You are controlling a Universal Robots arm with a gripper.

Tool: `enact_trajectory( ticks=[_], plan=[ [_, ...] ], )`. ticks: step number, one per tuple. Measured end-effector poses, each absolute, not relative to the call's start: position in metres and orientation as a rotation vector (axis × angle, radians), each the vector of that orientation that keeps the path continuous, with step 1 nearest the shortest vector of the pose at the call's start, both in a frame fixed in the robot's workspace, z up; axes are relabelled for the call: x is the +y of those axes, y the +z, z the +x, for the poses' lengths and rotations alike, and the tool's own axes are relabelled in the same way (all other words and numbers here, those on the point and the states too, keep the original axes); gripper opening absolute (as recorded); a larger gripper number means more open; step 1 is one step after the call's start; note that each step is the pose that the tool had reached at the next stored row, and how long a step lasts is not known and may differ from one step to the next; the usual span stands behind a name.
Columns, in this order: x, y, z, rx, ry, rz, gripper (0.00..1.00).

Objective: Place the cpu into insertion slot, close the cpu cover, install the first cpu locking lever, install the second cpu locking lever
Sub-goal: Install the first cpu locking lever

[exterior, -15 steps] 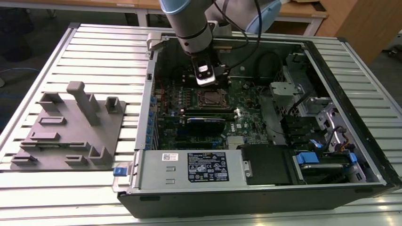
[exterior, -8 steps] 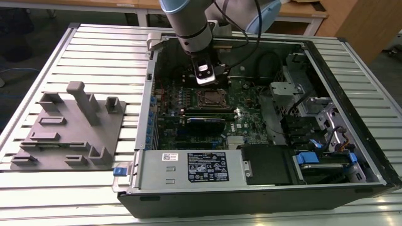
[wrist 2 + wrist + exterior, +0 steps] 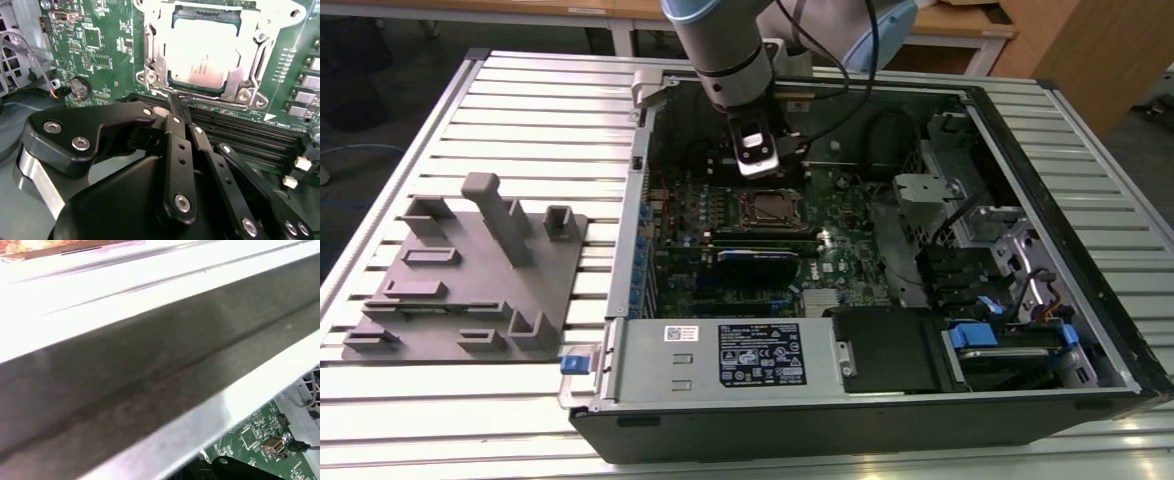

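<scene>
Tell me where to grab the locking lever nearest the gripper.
Probably the locking lever by its hooked free end, jutting past the insertion slot rim beside the gripper. Come from the memory slots side, pinching across the thin rod; the rest hugs the cpu cover.

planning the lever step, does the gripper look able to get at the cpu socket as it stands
Probably yes. In the second wrist view the gripper is right at the edge of the socket, with nothing between them. The cover looks closed over the chip.
</scene>
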State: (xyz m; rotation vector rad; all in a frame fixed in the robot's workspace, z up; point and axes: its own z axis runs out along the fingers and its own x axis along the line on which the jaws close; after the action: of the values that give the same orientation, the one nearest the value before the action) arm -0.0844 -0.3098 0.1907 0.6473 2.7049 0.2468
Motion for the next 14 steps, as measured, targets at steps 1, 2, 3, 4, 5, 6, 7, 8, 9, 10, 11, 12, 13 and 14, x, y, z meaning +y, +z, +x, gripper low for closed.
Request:
enact_trajectory(
  ticks=[1, 2, 3, 4, 5, 6, 7, 8, 9, 10, 11, 12, 13, 14],
  plan=[
    [-0.3098, 0.1907, -0.0831, 2.705, 0.247, 0.647, 0.11],
    [-0.3098, 0.1907, -0.0822, 2.705, 0.247, 0.647, 0.11],
    [-0.3098, 0.1907, -0.0814, 2.705, 0.247, 0.647, 0.11],
    [-0.3099, 0.1906, -0.0811, 2.705, 0.247, 0.647, 0.11],
    [-0.3098, 0.1902, -0.0811, 2.705, 0.247, 0.647, 0.11],
    [-0.3098, 0.1894, -0.0811, 2.705, 0.248, 0.648, 0.11],
    [-0.3098, 0.1886, -0.0811, 2.705, 0.251, 0.648, 0.11],
    [-0.3099, 0.1880, -0.0811, 2.705, 0.252, 0.648, 0.11],
    [-0.3100, 0.1876, -0.0812, 2.705, 0.253, 0.649, 0.11],
    [-0.3100, 0.1874, -0.0811, 2.705, 0.253, 0.649, 0.11],
    [-0.3101, 0.1873, -0.0811, 2.705, 0.253, 0.649, 0.11],
    [-0.3102, 0.1872, -0.0811, 2.705, 0.253, 0.649, 0.11],
    [-0.3103, 0.1870, -0.0810, 2.705, 0.254, 0.649, 0.11],
    [-0.3105, 0.1870, -0.0810, 2.705, 0.254, 0.649, 0.11]
  ],
)
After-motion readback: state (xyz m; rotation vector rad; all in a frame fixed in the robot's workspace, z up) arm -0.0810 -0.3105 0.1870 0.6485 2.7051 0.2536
